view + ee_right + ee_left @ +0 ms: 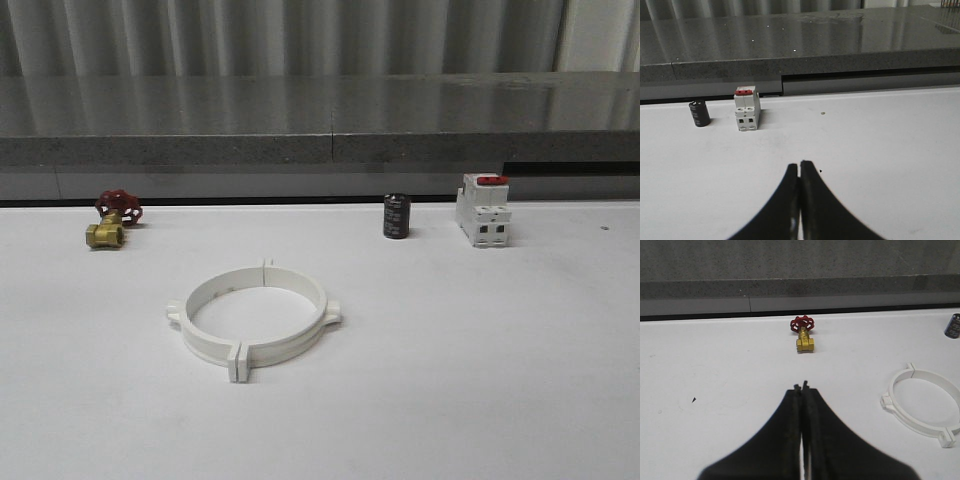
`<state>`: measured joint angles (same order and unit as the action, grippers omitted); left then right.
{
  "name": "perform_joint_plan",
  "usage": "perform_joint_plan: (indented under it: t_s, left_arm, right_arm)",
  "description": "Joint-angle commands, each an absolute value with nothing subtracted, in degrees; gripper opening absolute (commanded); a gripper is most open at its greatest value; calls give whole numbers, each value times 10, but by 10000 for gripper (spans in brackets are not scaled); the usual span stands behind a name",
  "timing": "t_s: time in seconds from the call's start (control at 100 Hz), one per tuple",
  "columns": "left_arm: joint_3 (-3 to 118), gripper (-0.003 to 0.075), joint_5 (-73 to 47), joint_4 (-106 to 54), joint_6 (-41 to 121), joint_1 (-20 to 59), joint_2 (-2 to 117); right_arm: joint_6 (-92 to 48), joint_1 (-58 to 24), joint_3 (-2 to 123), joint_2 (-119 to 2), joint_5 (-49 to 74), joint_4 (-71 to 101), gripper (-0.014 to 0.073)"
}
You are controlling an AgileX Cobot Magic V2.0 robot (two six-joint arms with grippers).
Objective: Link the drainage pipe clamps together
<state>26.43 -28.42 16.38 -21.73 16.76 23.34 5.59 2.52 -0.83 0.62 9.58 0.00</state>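
The two white drainage pipe clamps (254, 320) lie flat near the middle of the table, their end flanges meeting at front and back so that they form one wide ring with a small tab on each side. The left wrist view catches part of that ring (924, 407) off to one side of my left gripper (801, 387), which is shut with nothing in it. My right gripper (800, 165) is shut too, empty, over bare white table.
A brass valve with a red handwheel (112, 219) sits at the back left. A small black cylinder (396, 216) and a white breaker with a red top (483, 209) stand at the back right. A grey ledge (320, 130) runs behind the table.
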Motion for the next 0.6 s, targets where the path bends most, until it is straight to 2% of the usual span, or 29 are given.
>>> perform_joint_plan:
  t_s: [0.0, 0.59]
  left_arm:
    - [281, -20, -242, 170, -217, 166, 235]
    - [281, -20, -242, 170, -217, 166, 235]
  right_arm:
    - [66, 29, -8, 17, 17, 3, -69]
    - [69, 29, -7, 17, 25, 3, -69]
